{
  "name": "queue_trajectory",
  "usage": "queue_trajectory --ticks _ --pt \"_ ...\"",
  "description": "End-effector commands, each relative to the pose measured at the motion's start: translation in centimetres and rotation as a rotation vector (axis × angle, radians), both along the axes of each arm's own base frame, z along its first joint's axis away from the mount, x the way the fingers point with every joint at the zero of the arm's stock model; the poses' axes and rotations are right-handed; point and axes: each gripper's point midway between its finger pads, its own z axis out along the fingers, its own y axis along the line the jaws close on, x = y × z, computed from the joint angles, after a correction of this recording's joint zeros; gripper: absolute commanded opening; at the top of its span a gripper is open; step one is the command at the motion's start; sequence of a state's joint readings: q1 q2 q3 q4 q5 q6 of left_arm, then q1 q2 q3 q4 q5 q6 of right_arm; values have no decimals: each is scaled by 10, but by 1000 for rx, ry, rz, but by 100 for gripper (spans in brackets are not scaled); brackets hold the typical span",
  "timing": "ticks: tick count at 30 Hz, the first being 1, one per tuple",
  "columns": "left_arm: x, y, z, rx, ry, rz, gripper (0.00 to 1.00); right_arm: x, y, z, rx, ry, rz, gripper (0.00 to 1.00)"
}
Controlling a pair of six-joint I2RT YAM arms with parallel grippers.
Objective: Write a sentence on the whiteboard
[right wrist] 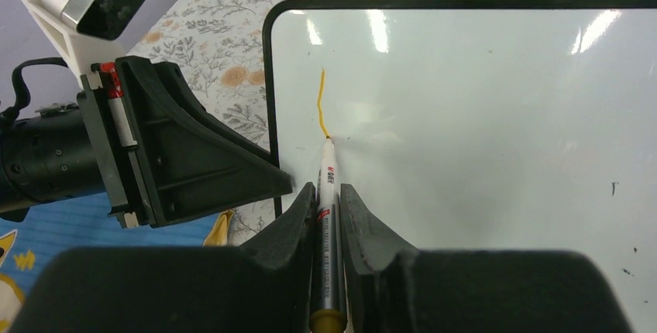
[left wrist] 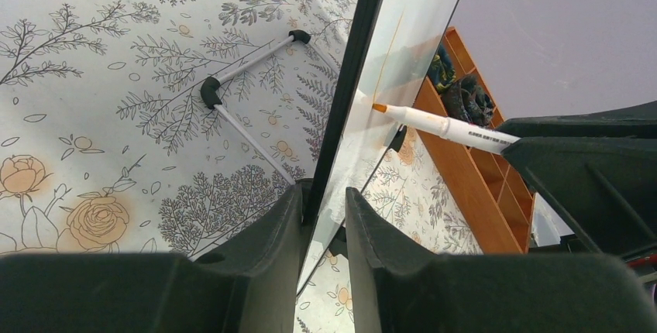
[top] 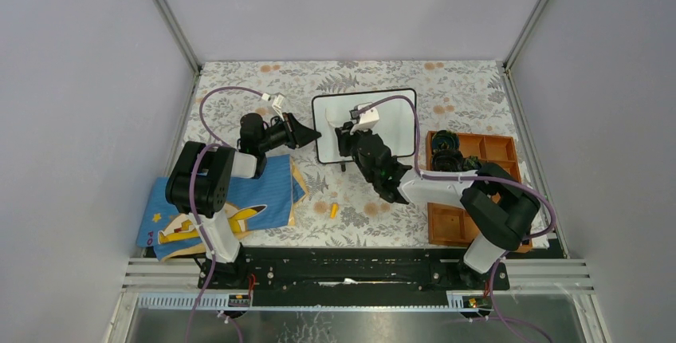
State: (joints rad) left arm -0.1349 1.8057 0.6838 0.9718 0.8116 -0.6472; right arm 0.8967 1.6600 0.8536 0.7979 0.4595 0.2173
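Touching whiteboard (right wrist: 480, 116), marker (right wrist: 326, 193) tip ends orange stroke (right wrist: 321, 104), unseen from top.

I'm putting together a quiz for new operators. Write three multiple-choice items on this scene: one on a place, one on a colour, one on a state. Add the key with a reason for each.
1. Which edge of the whiteboard, seen from the top view, does the left gripper clamp?
A. top
B. left
C. right

2. What colour is the line drawn on the whiteboard?
A. orange
B. green
C. blue

3. What state is the right gripper in?
A. open
B. shut on the marker
C. shut on nothing

Key:
1 B: in the top view its fingers meet the board's left edge, and the left wrist view shows the frame between them.
2 A: the right wrist view shows a single orange stroke.
3 B: the marker sits clamped between its fingers.
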Motion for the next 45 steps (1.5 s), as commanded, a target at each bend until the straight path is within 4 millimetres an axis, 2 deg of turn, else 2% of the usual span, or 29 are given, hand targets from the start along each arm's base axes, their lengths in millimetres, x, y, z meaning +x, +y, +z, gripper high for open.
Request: queue_trajectory --ticks 1,21,27,33,45 --pt "3 -3 15 9 -67 -9 32 1 -14 7 18 -7 -43 0" --pt "2 -5 12 19 -63 -12 30 1 -27 16 23 -25 -92 0" --pt "2 -4 14 20 -67 -8 31 -8 -23 35 81 -61 -37 0" --pt "2 -4 18 12 -75 -7 38 -10 -29 52 117 -85 -47 0" --pt "2 -5 14 17 -68 -10 33 0 -16 60 125 -90 -45 0"
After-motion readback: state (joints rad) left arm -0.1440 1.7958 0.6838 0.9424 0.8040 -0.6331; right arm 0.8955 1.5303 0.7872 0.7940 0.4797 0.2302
